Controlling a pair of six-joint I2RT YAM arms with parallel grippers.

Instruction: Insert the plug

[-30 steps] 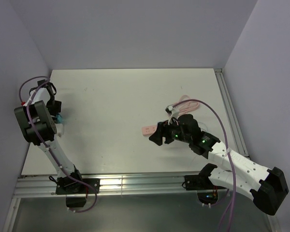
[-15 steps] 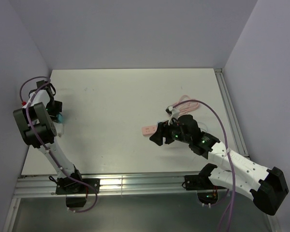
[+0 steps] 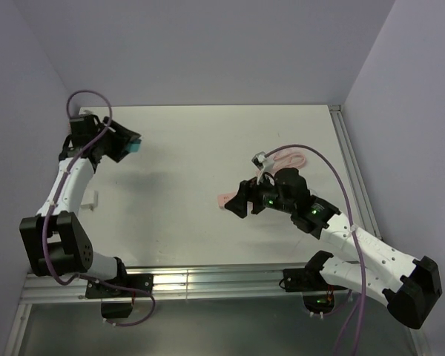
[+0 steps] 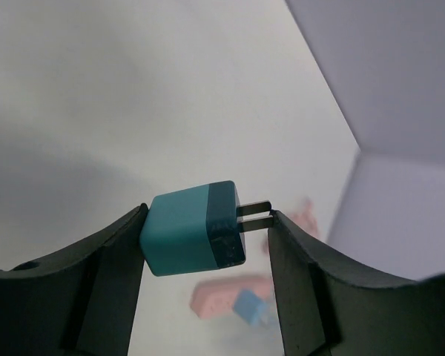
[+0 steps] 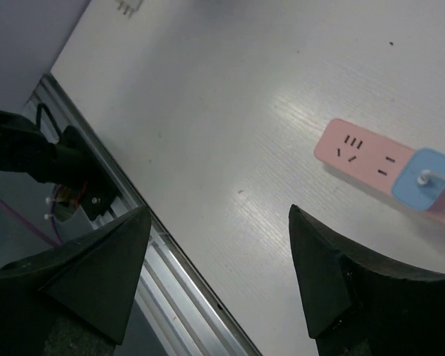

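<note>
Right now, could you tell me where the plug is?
The plug is held between the left fingers, far left in the top view, away from the power strip.

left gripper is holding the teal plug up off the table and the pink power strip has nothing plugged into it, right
Not quite. The pink power strip does have something in it: a light blue plug with a white cord sits in one socket, as the right wrist view shows. The rest is right: the left gripper holds the teal plug off the table.

left arm (image 3: pixel 68 176) swung outward and up, carrying the plug (image 3: pixel 133 147), right fingers (image 5: pixel 104 274) spread wider
</note>
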